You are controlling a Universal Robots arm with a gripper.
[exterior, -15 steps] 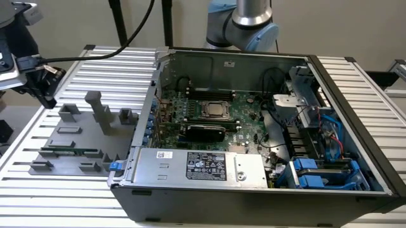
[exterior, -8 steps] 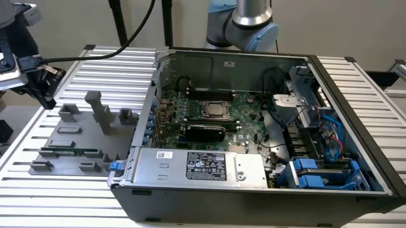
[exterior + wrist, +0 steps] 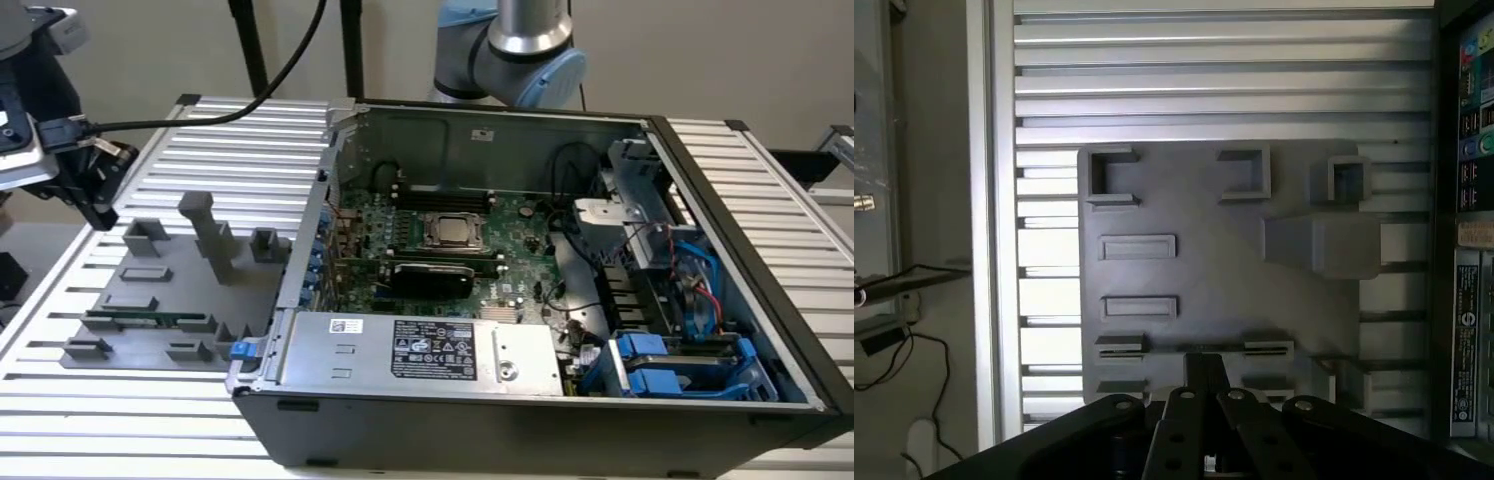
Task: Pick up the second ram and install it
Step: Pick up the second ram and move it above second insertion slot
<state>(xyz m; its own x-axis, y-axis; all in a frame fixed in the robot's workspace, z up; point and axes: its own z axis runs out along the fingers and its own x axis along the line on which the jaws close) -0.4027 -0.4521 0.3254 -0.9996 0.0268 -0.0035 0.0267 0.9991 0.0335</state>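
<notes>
— What is found nearest the lens?
— The claw [image 3: 1206, 365] is seen closest in the wrist view, held above the gray fixture [image 3: 1224, 270]. It is closed

— Where is the second ram [image 3: 147, 320] located?
— It is laid in a slot near the front edge of the fixture, as a slim green strip held between small gray blocks. It is not touched by the claw, which is seen higher up at the exterior view's left edge, with a black cable attached

— On what is the fixture carried?
— It is set flat on the slatted metal desk [image 3: 120, 400], just beside the open computer case [image 3: 534, 430], on the exterior view's left of it

— And what is shown inside the case?
— The motherboard [image 3: 514, 235] is mounted on the case floor, and the power supply [image 3: 414, 350] is fitted along the near wall. The arm [image 3: 527, 45] is seen rising behind the case's far wall
</notes>
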